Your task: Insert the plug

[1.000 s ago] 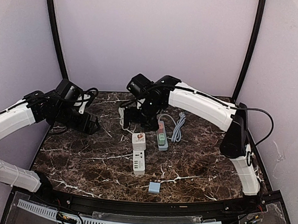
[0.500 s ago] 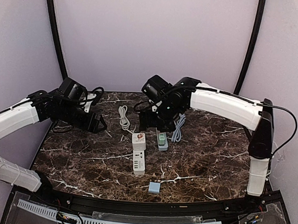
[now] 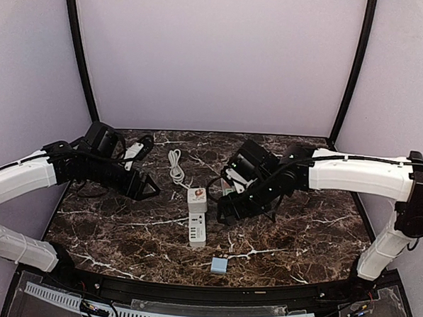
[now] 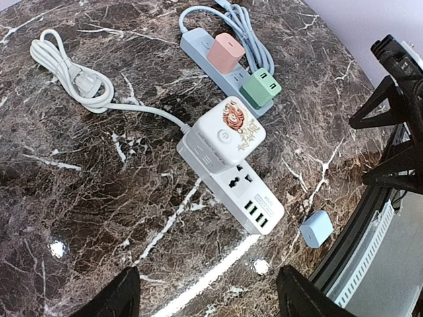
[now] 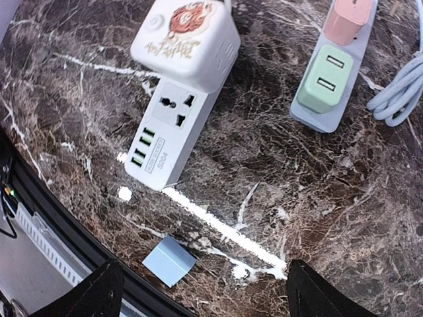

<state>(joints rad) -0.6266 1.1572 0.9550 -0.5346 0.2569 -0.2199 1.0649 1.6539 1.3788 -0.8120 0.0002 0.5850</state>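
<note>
The left arm [image 3: 19, 180] reaches in from the near left corner, with its forearm sloping toward the table centre. The left gripper [image 3: 147, 188] hangs over the marble table [image 3: 314, 235], left of the white power strip [image 3: 197, 227]. In the left wrist view its fingers [image 4: 122, 294] stand apart with only bare marble between them, so this gripper is released and holds nothing. The right arm [image 3: 352, 173] rises at the right edge, bends at the elbow and runs nearly level leftward. The right gripper [image 3: 227, 207] is tipped downward just right of the power strip. Its fingers [image 5: 106, 290] are likewise spread and empty (both appear only as dark tips at the bottom edge of the wrist view). The blue plug [image 3: 220, 265] lies on the table near the front edge, just nearer than the power strip and clear of both grippers. A white cube adapter [image 3: 197, 197] with a cartoon print sits in the far end of the power strip, leaving one universal socket [image 5: 178, 101] and the USB ports uncovered. A grey-blue strip [image 4: 198, 46] farther right carries a pink charger [image 4: 228, 51] and a green charger [image 4: 261, 88]. A coiled white cord [image 3: 176, 164] lies at the far side.
</note>
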